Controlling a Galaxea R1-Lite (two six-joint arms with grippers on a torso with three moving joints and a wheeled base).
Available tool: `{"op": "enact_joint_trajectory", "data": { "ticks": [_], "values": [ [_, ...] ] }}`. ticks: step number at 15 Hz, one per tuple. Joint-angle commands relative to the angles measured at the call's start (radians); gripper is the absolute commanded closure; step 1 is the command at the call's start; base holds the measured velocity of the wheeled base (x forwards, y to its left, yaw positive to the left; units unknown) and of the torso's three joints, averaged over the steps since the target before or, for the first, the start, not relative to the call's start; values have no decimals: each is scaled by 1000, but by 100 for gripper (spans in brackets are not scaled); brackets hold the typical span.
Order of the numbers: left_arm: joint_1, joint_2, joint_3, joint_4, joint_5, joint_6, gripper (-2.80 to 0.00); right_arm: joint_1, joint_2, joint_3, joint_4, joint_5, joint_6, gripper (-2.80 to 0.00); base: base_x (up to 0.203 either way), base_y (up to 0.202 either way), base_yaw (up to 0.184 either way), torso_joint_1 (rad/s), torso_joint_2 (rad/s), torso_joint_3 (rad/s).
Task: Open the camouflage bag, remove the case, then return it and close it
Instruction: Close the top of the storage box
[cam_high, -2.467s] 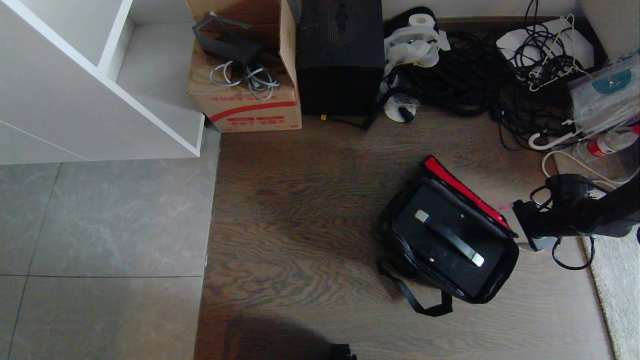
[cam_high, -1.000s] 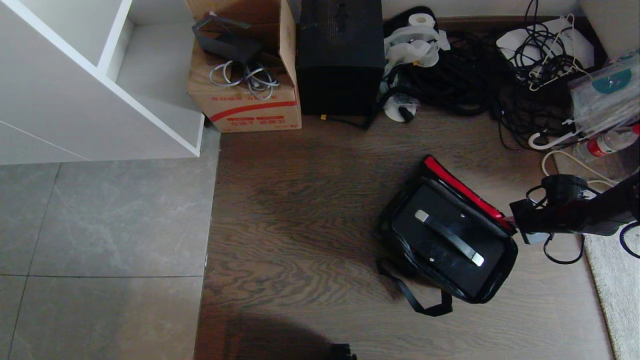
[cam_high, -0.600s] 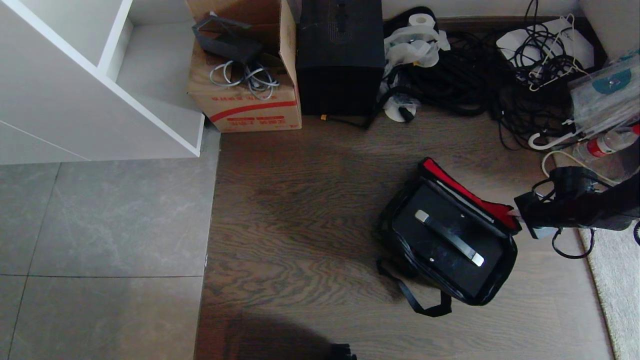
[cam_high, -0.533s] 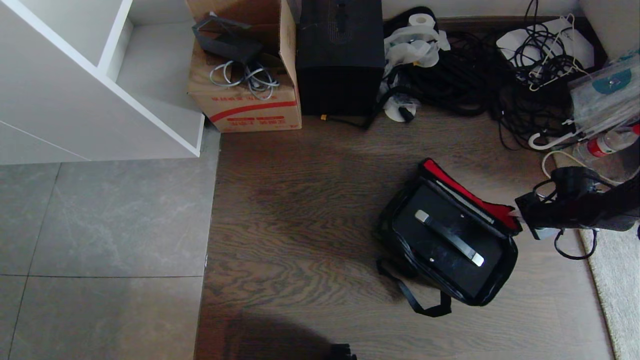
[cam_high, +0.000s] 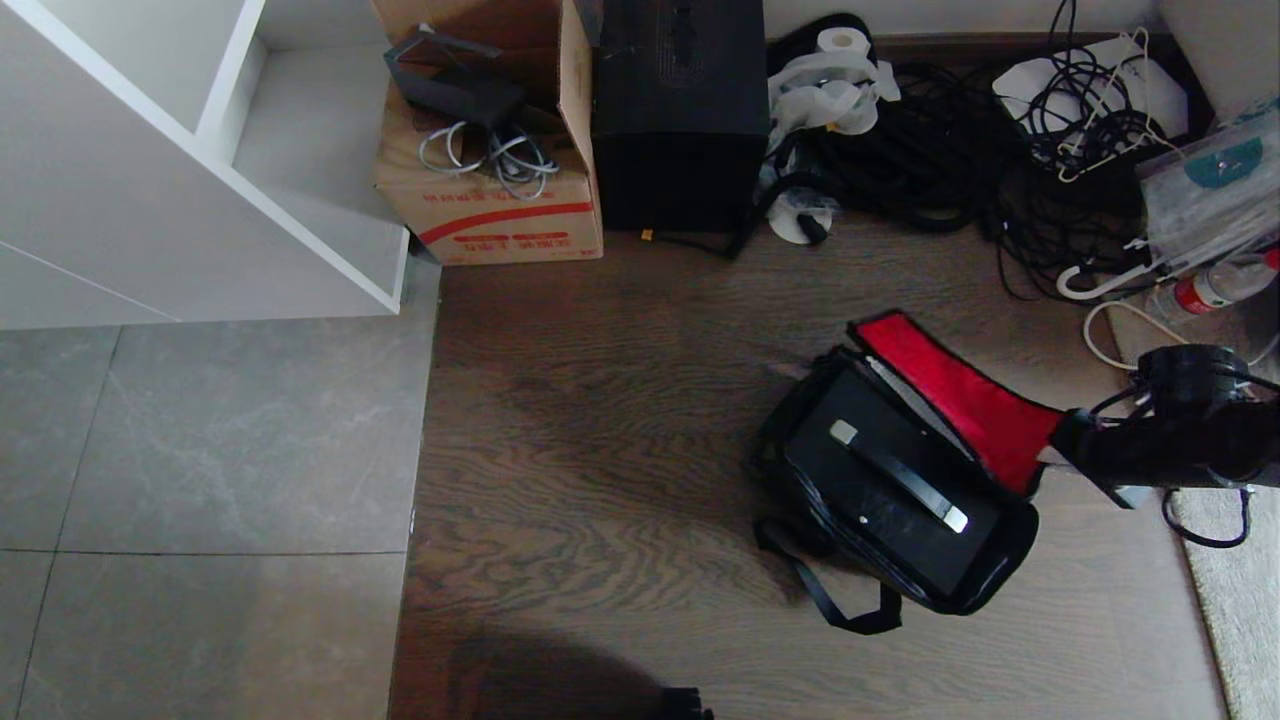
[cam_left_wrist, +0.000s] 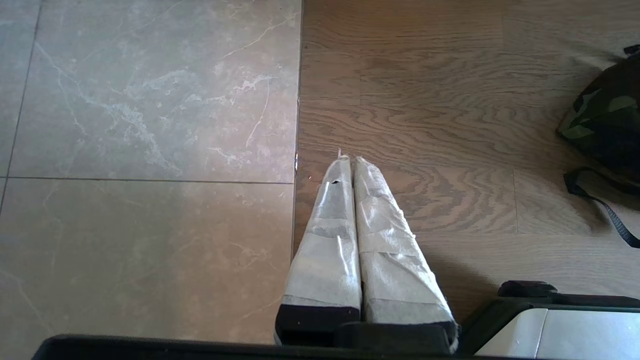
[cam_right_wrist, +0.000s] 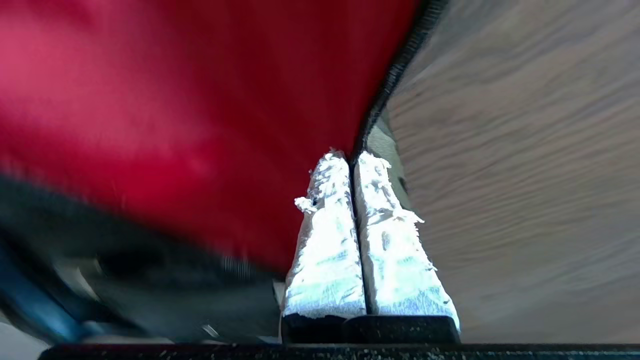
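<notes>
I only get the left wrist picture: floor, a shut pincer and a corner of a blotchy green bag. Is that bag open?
Observer: Yes. In the head view the camouflage bag has its red-lined lid swung up and away from the opening.
Child: What is holding it up?
Observer: The right pincer, shut on the lid's black edge. The right wrist view shows that edge between its fingers.
Child: Is the case inside?
Observer: Yes. The case lies in the bag with its handle facing up.
</notes>
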Motion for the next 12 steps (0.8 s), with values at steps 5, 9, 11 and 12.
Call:
{"op": "enact_joint_trajectory", "data": {
  "ticks": [5,9,11,12],
  "values": [
    [0,-2,9,-1,0,0,0,14,-139,235,-102,31,-360,0,0,0,0,0,0,0],
    [0,-2,9,-1,0,0,0,65,-176,355,-189,33,-431,0,0,0,0,0,0,0],
    [0,-2,9,-1,0,0,0,94,-198,425,-223,33,-501,0,0,0,0,0,0,0],
    [0,-2,9,-1,0,0,0,111,-207,443,-243,33,-518,0,0,0,0,0,0,0]
  ]
}}
